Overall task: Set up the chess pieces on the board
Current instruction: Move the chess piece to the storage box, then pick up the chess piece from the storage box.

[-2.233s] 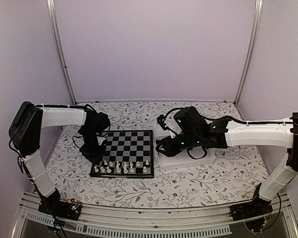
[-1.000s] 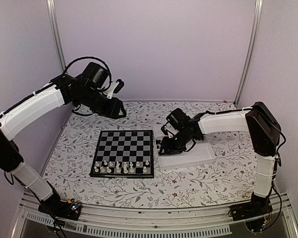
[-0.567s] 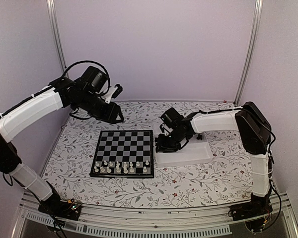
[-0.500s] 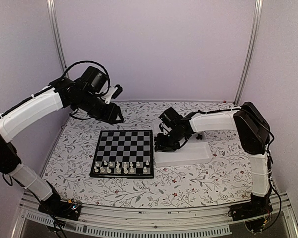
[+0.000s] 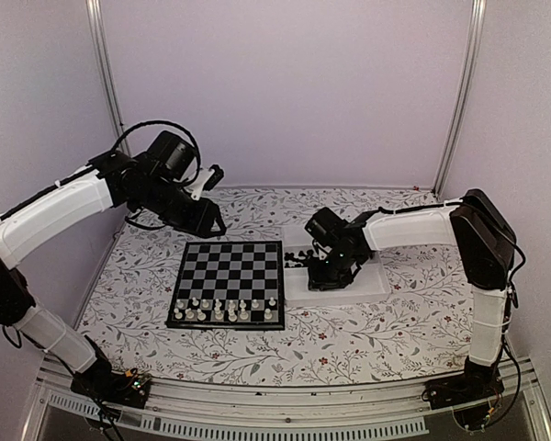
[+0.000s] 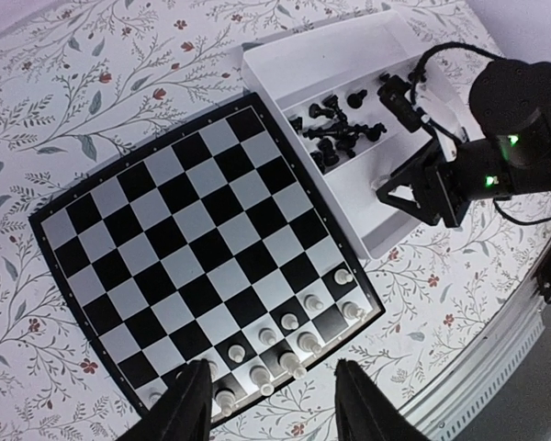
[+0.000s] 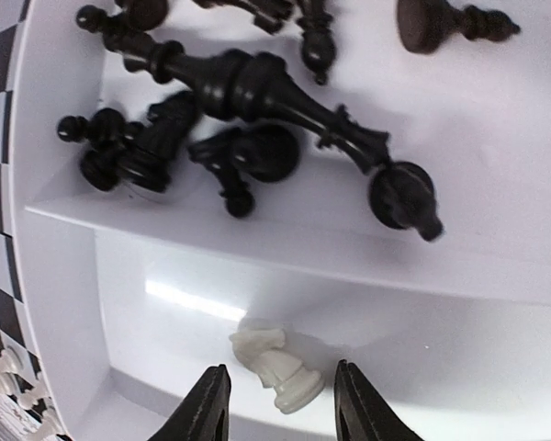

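The board (image 5: 231, 265) lies left of centre, with white chess pieces (image 5: 225, 310) standing in its two near rows. My left gripper (image 5: 211, 220) hangs open high over the board's far edge; in its wrist view (image 6: 271, 404) the gap holds nothing and the white rows (image 6: 294, 335) show below. My right gripper (image 5: 327, 276) is down in the white tray (image 5: 372, 287). It stands open (image 7: 280, 409), its fingers on either side of a white knight (image 7: 277, 363) that lies on its side, without touching it. Several black pieces (image 7: 248, 92) lie in the tray's middle compartment.
Two raised dividers split the tray into its three compartments. The tray's left wall sits right beside the board's right border (image 6: 323, 207). Flowered tablecloth (image 5: 376, 326) surrounds both. Metal posts and lilac walls close in the back and sides.
My right gripper has slid a little right along the tray into the near compartment, over the white knight. My left gripper has risen high over the board's far edge.
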Robot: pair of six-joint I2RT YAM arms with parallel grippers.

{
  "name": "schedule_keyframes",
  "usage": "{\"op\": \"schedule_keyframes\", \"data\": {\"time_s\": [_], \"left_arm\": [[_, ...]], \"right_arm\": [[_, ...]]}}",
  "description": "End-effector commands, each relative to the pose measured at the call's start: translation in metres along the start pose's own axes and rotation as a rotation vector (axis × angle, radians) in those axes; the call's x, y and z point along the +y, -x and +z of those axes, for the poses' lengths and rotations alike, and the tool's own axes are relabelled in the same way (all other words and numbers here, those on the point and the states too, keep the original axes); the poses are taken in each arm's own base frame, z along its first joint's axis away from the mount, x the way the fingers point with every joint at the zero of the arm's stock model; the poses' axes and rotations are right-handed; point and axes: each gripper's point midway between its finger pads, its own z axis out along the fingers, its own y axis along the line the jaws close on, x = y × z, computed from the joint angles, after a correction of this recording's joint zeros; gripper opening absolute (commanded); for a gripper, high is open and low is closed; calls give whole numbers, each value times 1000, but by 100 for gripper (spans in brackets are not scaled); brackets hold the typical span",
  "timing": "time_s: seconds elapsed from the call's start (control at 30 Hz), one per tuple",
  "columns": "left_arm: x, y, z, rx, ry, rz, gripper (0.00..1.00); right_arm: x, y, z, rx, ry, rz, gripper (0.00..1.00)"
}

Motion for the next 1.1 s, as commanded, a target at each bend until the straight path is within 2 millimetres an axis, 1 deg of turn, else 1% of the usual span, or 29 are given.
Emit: {"op": "schedule_keyframes", "data": {"time_s": [0.0,0.27,0.3,0.4,0.53,0.67,0.9,0.97,1.07], "left_arm": [[-4,1,-2,-27,-30,-17,48],[-7,-5,3,-19,-55,-21,48],[-6,-5,3,-19,-54,-21,48],[-7,-8,5,-14,-63,-21,48],[-9,-9,7,-12,-75,-28,48],[-10,-9,7,-15,-79,-35,48],[-9,-12,6,-14,-78,-37,48],[-9,-13,6,-15,-80,-37,48],[-9,-13,6,-15,-83,-38,48]], "right_arm": [[-29,-13,-13,12,-124,-30,41],[-27,-18,-7,36,-92,-37,41],[-23,-21,-7,48,-68,-41,41],[-17,-20,-9,47,-33,-80,41],[-13,-17,-7,49,-26,-147,41],[-16,-17,2,67,-48,-210,40],[-17,-19,12,85,-48,-250,40],[-17,-20,14,91,-48,-262,39],[-17,-24,15,104,-39,-274,34]]}}
